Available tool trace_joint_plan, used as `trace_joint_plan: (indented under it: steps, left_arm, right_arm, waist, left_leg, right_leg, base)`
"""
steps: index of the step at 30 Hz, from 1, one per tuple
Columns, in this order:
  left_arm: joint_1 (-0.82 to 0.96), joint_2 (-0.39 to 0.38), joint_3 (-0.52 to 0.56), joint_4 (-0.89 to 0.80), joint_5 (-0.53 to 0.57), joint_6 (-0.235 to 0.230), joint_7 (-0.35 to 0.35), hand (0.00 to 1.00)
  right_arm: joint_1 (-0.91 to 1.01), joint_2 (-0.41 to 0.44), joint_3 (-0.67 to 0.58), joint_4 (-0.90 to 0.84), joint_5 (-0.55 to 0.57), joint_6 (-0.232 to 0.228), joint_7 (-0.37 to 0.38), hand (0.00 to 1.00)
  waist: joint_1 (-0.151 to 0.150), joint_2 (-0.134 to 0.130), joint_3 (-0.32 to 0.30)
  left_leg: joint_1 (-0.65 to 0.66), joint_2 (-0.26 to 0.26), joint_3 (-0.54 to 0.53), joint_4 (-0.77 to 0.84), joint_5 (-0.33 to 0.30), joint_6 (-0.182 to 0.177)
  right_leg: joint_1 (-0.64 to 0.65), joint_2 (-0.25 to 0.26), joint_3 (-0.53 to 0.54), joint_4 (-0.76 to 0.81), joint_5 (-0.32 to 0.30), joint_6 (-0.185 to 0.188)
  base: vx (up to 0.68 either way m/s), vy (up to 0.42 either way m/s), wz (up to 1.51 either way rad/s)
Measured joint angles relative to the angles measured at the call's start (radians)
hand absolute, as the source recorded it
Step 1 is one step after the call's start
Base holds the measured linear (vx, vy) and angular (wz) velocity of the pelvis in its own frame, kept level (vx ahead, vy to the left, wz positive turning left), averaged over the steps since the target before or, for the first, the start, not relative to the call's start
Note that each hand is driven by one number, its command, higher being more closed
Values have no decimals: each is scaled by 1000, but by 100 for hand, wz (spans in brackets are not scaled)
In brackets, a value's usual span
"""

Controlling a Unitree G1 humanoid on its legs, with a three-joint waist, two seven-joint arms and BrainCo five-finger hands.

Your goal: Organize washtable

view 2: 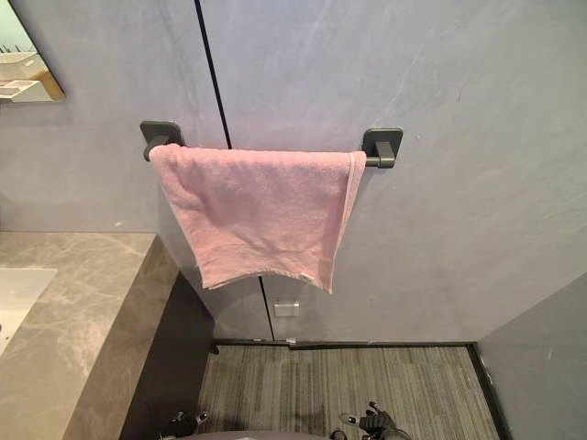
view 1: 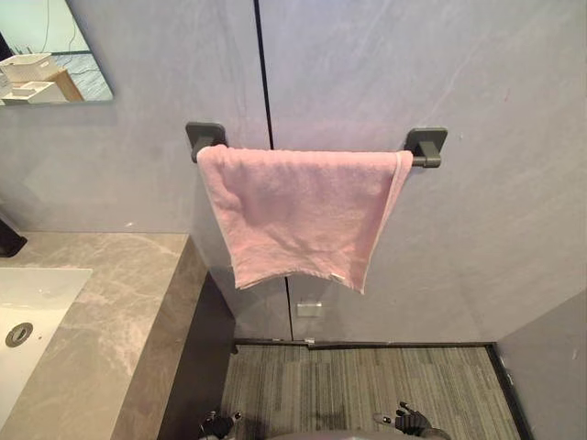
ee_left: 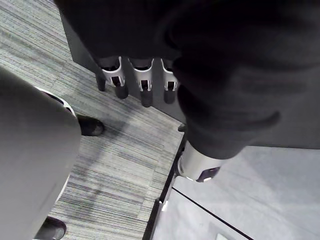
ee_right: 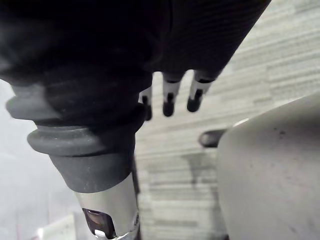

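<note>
- Hanging over the dark towel bar [view 1: 420, 161], the pink towel [view 1: 298, 215] sits at the middle of your head views. It runs from the left bracket [view 1: 204, 136] almost to the right bracket [view 1: 427, 139], which stands clear just beside the cloth.
- You can see that its lower hem is uneven, with the corner on the right dropping lowest. The cloth hangs flat against the grey wall [view 1: 477, 211], beside the surface and well above the floor.
- Your left hand [ee_left: 143, 84] hangs low over the grey striped carpet [view 1: 367, 385]. Its fingers are straight and relaxed, and it grasps nothing.
- Your right hand [ee_right: 169, 97] is released in the same way, with its fingers pointing down at the carpet and nothing between them and the thumb.
- Both hands show at the bottom edge of the head views, well below the towel and touching nothing.
- To your left lies the grey marbled surface [view 1: 119, 312], with a white sink [view 1: 37, 298] set into it and a round drain [view 1: 18, 335] in the basin.
- A mirror [view 1: 46, 50] hangs on the wall above the surface, at the upper left.
- A small white wall plate [view 1: 309, 310] sits just under the towel's hem, near the floor.
</note>
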Motion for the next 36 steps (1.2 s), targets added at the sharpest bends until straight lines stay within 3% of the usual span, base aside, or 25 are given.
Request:
trace_joint_plan:
  steps: [36]
  left_arm:
    - [0, 11, -7, 1, 1, 1, 0, 0]
  right_arm:
    - [-7, 0, 24, 1, 0, -1, -1, 0]
  waist:
    - [-12, -6, 6]
  left_leg:
    - [-2, 1, 6, 25, -35, -1]
  right_leg:
    - [4, -2, 4, 2, -20, 3]
  base:
    - [1, 0, 0]
